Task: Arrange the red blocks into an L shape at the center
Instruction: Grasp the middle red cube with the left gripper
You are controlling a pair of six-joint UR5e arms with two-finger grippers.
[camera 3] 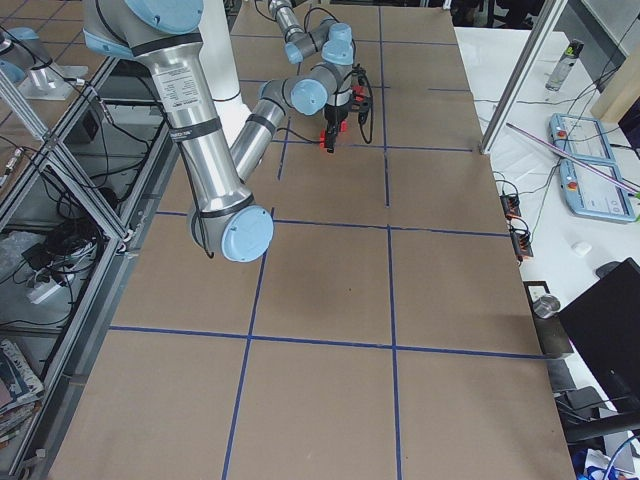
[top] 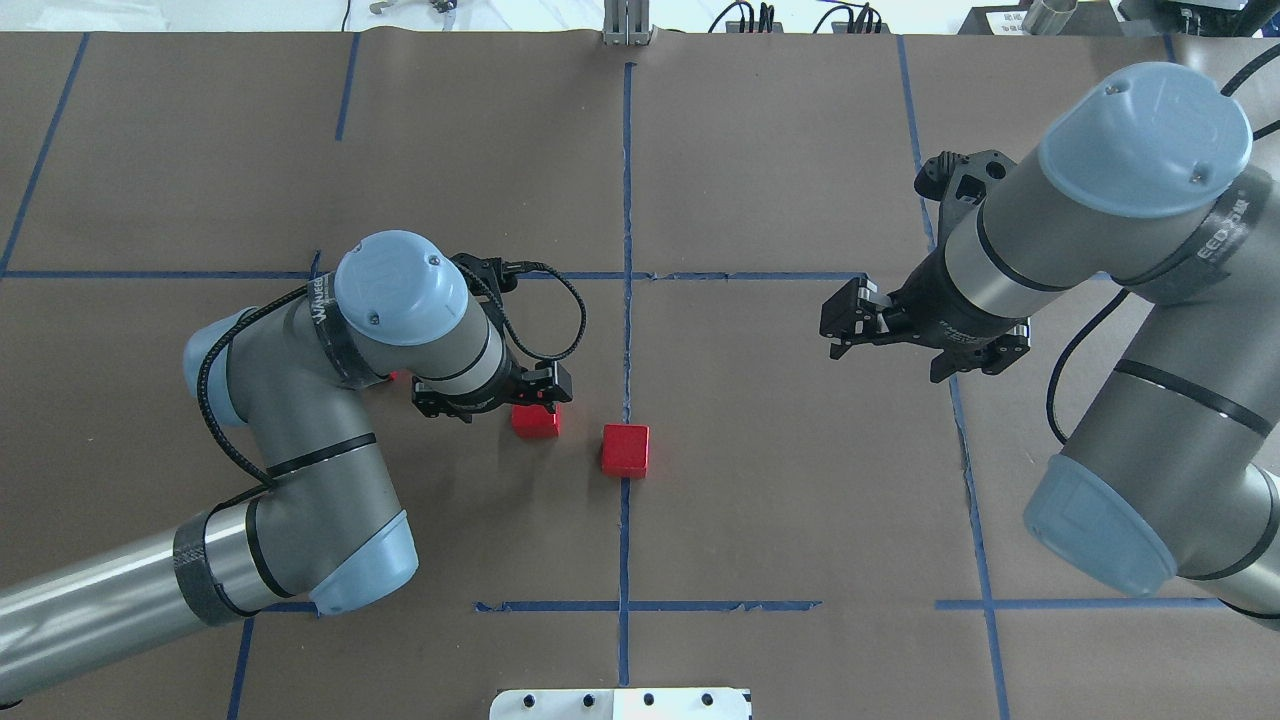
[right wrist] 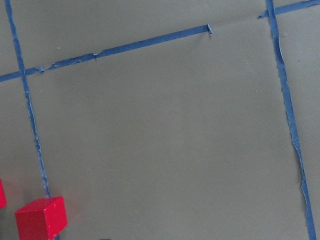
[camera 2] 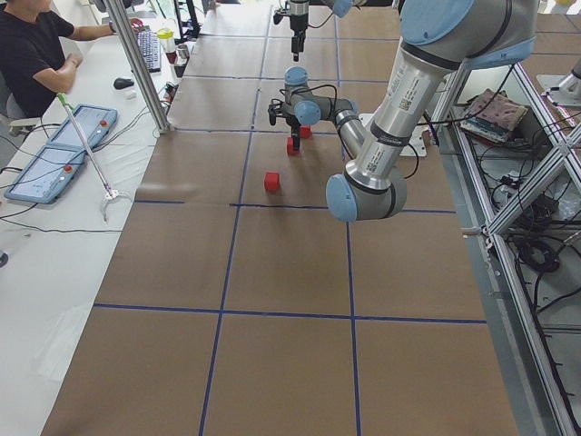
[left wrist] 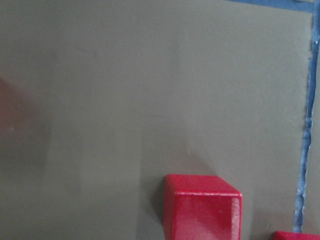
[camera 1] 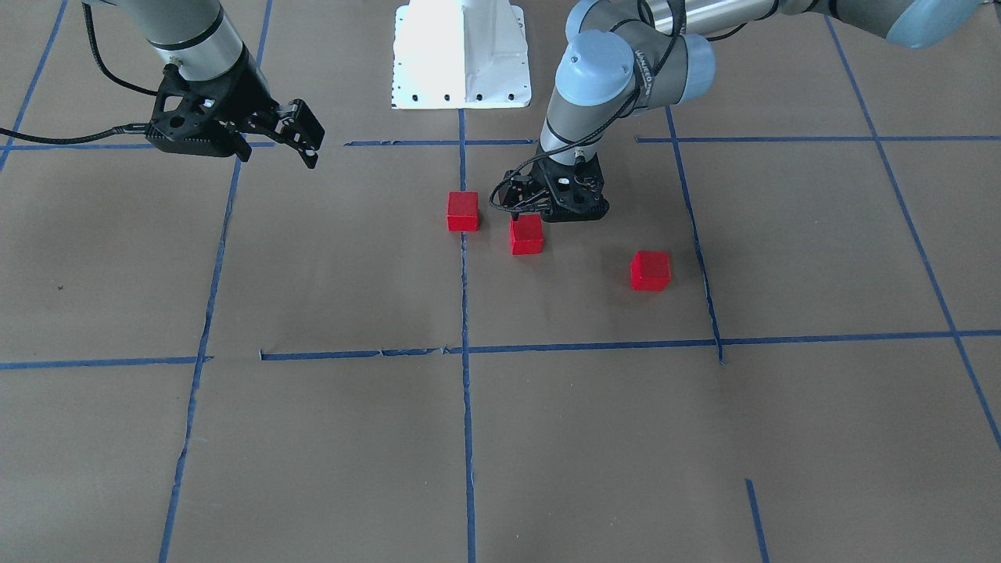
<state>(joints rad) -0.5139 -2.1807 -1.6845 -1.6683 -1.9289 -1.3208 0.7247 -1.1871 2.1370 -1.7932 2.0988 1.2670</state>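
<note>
Three red blocks lie near the table's middle. In the front-facing view one [camera 1: 463,211] sits on the centre tape line, a second [camera 1: 526,234] just beside it, a third [camera 1: 651,270] apart. My left gripper [camera 1: 518,209] hovers just above the second block [top: 536,420], with its jaws apart and nothing held. The left wrist view shows that block [left wrist: 202,207] resting on the paper with no fingers around it. My right gripper [top: 845,322] is open and empty, raised well off to the side. In the overhead view my left arm hides nearly all of the third block.
Brown paper with blue tape grid lines [camera 1: 466,352] covers the table. The robot's white base plate [camera 1: 461,55] is at the table's robot-side edge. My left arm's elbow [top: 300,480] hangs over the table's left half. An operator [camera 2: 36,54] sits beyond the far side.
</note>
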